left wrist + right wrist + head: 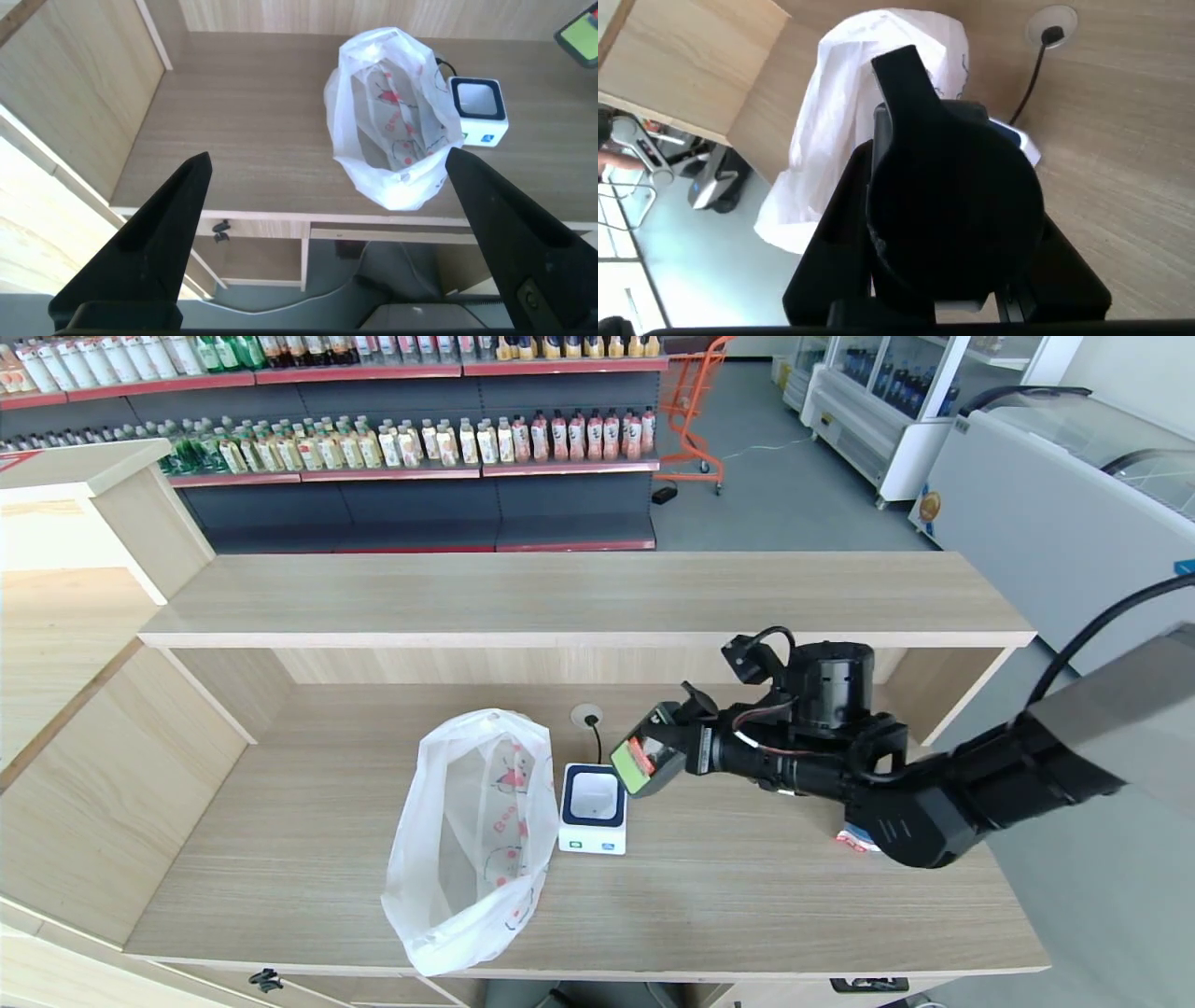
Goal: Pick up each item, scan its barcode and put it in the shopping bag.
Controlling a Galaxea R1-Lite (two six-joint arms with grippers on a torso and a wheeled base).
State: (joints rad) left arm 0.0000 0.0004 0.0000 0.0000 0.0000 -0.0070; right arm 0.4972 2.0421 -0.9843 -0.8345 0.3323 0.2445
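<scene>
Right claw (653, 749) over the scanner (593, 807)
It pinched a green packet (638, 762) just above it; left claw (329, 166) was spread.

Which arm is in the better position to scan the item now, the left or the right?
Right. The right claw holds the item close to the scanner, which stands beside the bag. The left claw is open and empty, farther from both.

The scene was brightly, evenly lit. Faint shadows were cast on the counter (747, 896); straight edges were bowed by the lens.
</scene>
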